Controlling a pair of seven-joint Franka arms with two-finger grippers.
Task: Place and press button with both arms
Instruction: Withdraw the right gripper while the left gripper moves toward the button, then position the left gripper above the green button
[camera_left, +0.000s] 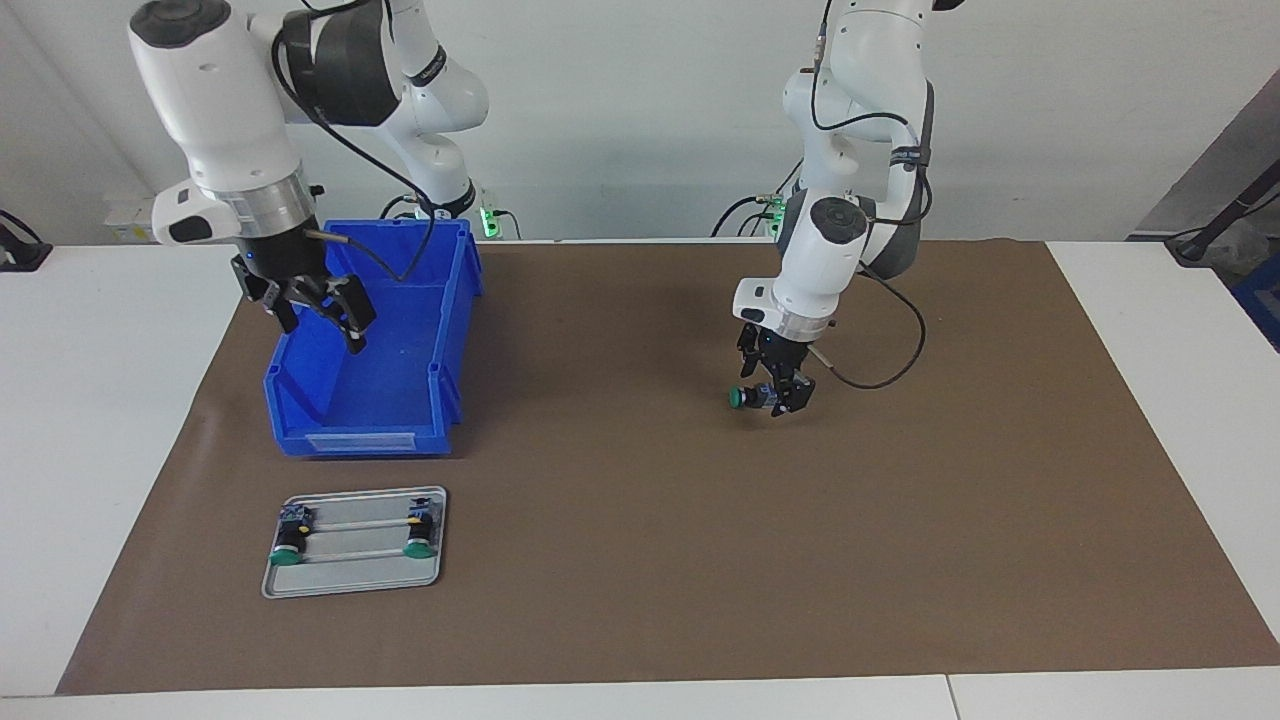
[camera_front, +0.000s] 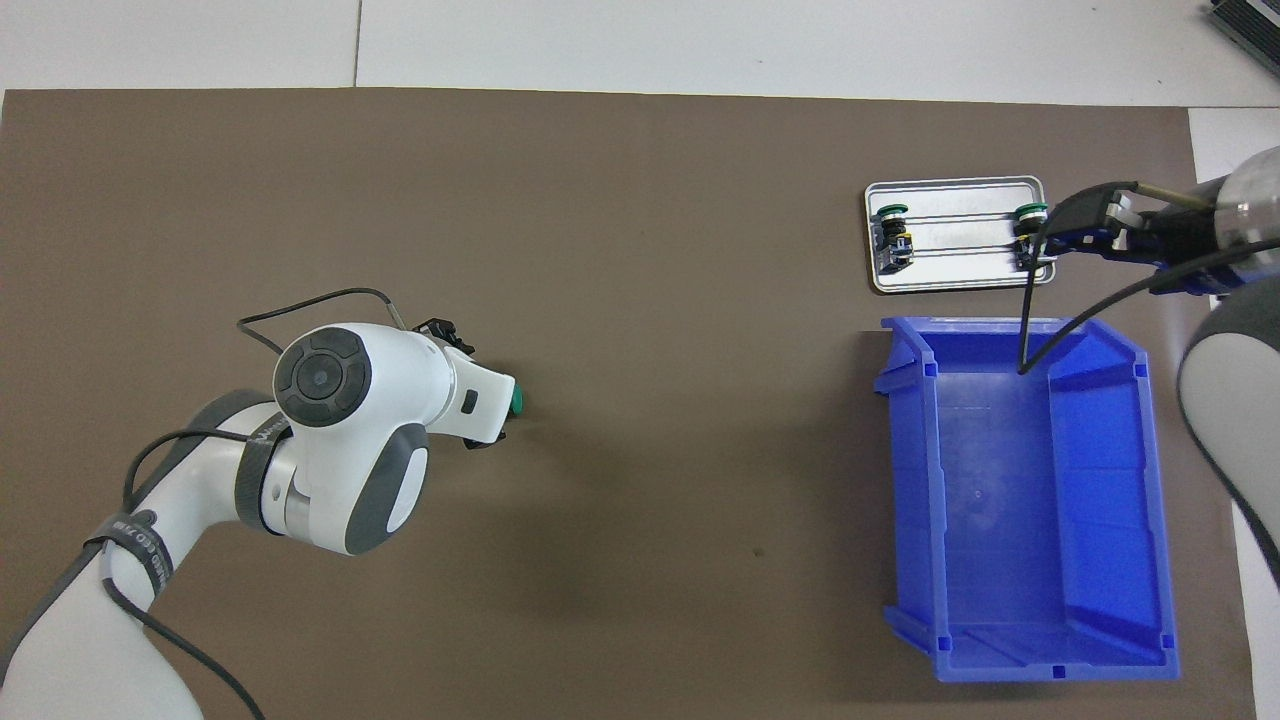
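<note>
Inspection finding: the left tool (camera_left: 772, 392) is standing low over the button (camera_left: 757, 397), its fingers apart and straddling the black body without yet clamping it. The button is lying on its side on the brown mat (camera_left: 640, 560), green cap pointing toward the right arm's end of the table. The right tool (camera_left: 312, 306) is hanging open and empty above the blue bin (camera_left: 372, 425), still moving.

Risk: the body is lying on its side, so it is likely to roll or twist out as the fingers close if they are sitting off centre; a descent too deep is liable to jam the fingertips into the mat.

Count: three buttons, one under the left tool and two on the metal tray (camera_left: 355, 582); one bin; one tray; two arms.
</note>
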